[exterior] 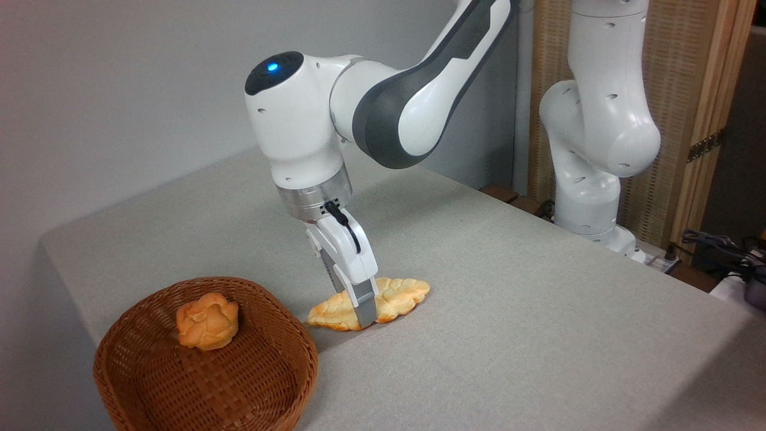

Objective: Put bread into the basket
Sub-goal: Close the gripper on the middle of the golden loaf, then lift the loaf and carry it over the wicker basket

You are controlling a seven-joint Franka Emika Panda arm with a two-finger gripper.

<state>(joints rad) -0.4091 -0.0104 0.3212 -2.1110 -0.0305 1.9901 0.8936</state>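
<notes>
From the fixed camera, the gripper (361,312) pointed down at the middle of the bread (395,299), its near finger (365,305) standing in front of the loaf with the tip at table level. The far finger was hidden behind it, so whether the fingers were clamped on the loaf or merely set around it could not be told. The bread lay flat on the grey table (508,323), just right of the basket (149,389) and apart from its rim. A small round bun (206,321) sat inside the basket toward its far side. The arm's base (589,197) stood at the table's far right edge.
</notes>
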